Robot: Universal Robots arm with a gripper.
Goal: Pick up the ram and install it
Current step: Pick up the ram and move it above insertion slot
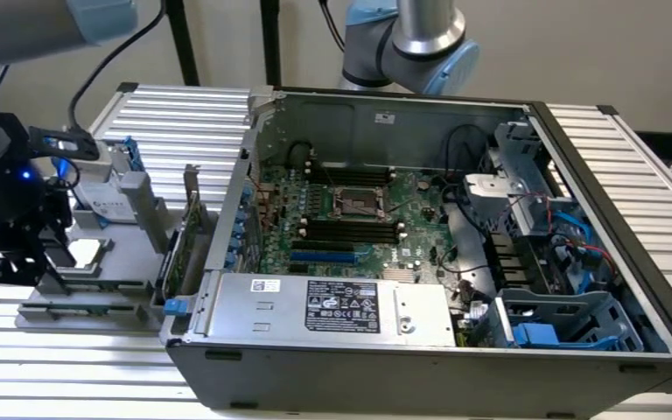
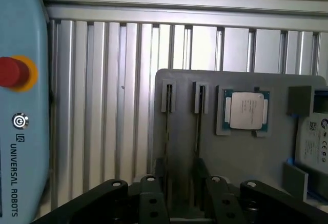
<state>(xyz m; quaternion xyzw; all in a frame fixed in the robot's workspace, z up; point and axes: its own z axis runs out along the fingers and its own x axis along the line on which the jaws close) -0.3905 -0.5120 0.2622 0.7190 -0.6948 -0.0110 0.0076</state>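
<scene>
Gripper part open and empty, hovering over the grey holder where the ram stands on edge.
The ram shows as a thin dark edge in a slot, with a similar edge in the slot just beside it. Its green face and chips cannot be made out. Its long axis runs along the slot toward the gripper, and the near end is hidden behind the black fingers. In the exterior view the gripper leaves the slots of the holder mostly uncovered, beside the open computer case.
</scene>
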